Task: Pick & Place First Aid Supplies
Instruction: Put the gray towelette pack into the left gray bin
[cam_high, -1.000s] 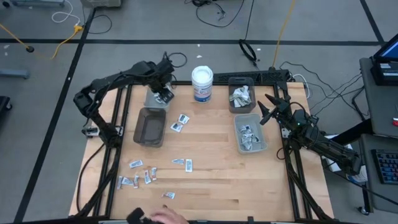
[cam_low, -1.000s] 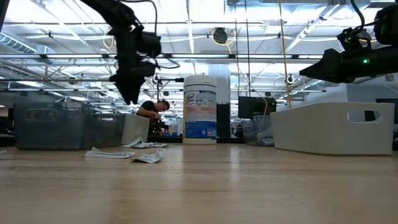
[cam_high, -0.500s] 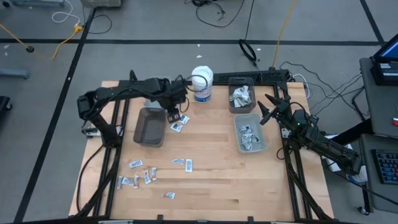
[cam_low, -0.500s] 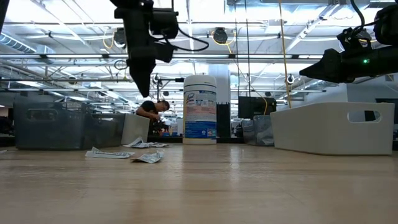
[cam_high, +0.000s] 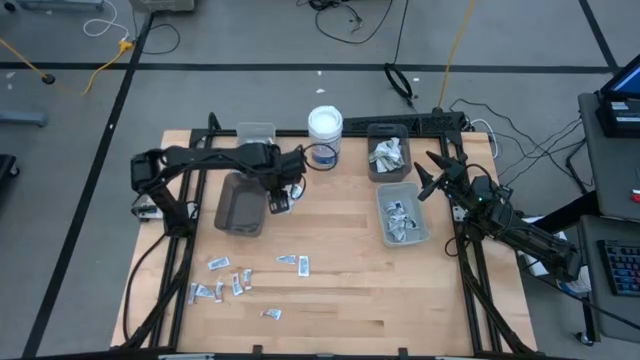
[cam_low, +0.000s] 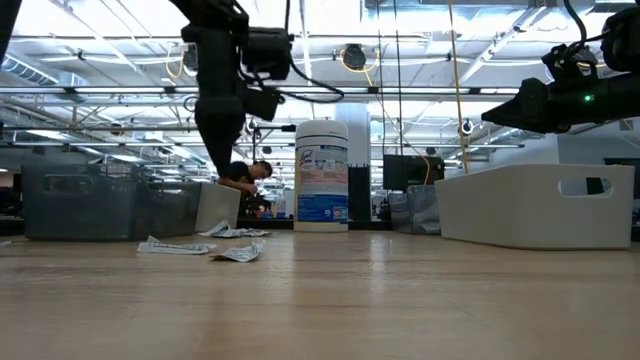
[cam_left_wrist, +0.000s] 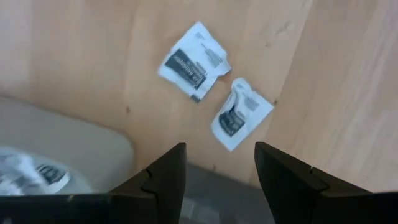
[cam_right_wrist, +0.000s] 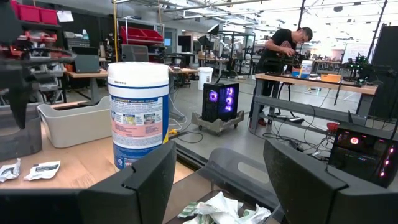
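Note:
The first aid supplies are small white packets. Two squares with dark print (cam_left_wrist: 193, 61) (cam_left_wrist: 239, 114) lie flat on the wood beside the dark grey bin (cam_high: 240, 203). My left gripper (cam_left_wrist: 217, 180) hangs open above them, pointing down (cam_high: 280, 197) (cam_low: 222, 165). Several more packets (cam_high: 240, 278) are scattered toward the near left of the table. Others fill the two right-hand bins (cam_high: 388, 155) (cam_high: 402, 213). My right gripper (cam_high: 430, 175) (cam_right_wrist: 217, 199) waits open in the air at the far end of the nearer right bin.
A white round tub with a blue label (cam_high: 324, 130) (cam_low: 322, 175) stands at the far middle. A clear bin (cam_high: 255, 133) sits behind the dark grey bin, which is empty. Bare wood (cam_high: 340, 300) spans the table's middle and near right.
My left gripper has swung from above the far clear bin toward the near and right, and now hangs lower over the two packets beside the dark grey bin. A person's hand at the near edge has gone out of view.

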